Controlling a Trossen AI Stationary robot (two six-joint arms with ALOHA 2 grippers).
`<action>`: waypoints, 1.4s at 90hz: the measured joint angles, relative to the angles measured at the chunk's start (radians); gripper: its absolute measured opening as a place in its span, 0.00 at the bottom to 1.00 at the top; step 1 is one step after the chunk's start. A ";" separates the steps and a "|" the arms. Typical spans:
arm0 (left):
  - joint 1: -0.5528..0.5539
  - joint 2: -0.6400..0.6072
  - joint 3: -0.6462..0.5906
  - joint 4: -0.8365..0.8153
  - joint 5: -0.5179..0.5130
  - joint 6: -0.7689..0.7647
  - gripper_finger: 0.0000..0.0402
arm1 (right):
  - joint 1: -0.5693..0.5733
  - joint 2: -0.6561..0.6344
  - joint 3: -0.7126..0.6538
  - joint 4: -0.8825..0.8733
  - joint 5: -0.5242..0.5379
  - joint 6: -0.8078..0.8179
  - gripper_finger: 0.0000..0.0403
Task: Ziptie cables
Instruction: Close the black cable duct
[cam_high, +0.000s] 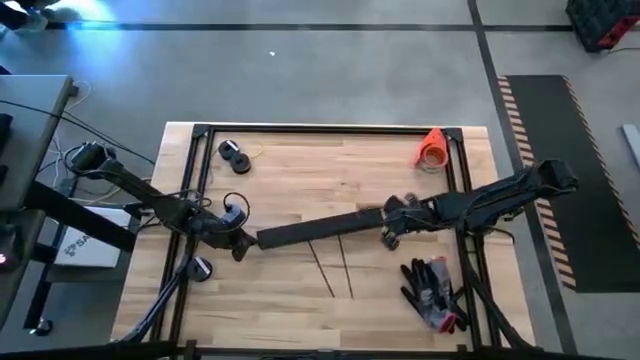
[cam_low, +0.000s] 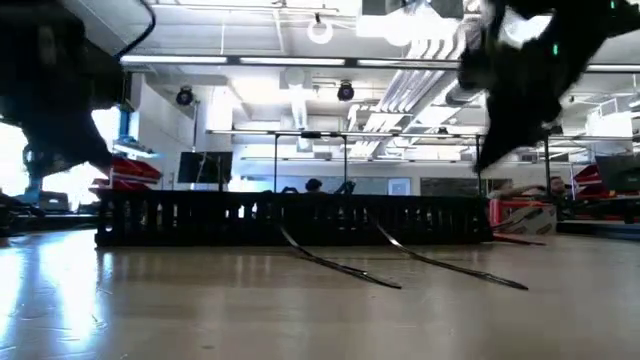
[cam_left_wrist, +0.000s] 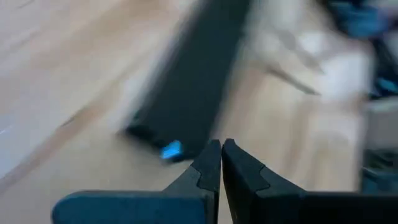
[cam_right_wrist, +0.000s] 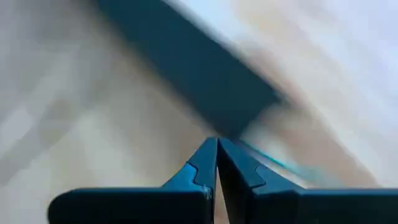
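Two thin cables (cam_high: 338, 268) lie on the tabletop (cam_high: 290, 170) just near of the black strip (cam_high: 320, 229), running near-far. The left gripper (cam_high: 240, 247) and right gripper (cam_high: 390, 238) are both closed and flank them, the right slightly nearer.

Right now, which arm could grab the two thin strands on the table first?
Probably the right: the right gripper, shut, sits nearer the thin strands than the left gripper at the black strip's far end.

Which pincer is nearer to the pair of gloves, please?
Right. The right pincer sits just up-left of the gloves; the left pincer is far across the table, beyond the black strip.
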 joint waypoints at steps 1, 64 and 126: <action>-0.001 0.000 0.000 0.023 0.004 0.025 0.00 | 0.004 0.004 0.000 0.036 -0.015 -0.020 0.00; 0.100 0.342 -0.001 0.194 -0.141 0.371 0.00 | 0.002 0.444 0.000 0.512 -0.008 -0.015 0.00; 0.266 0.044 0.067 0.115 -0.076 0.560 0.00 | 0.009 -0.200 -0.001 0.121 0.145 -0.208 0.00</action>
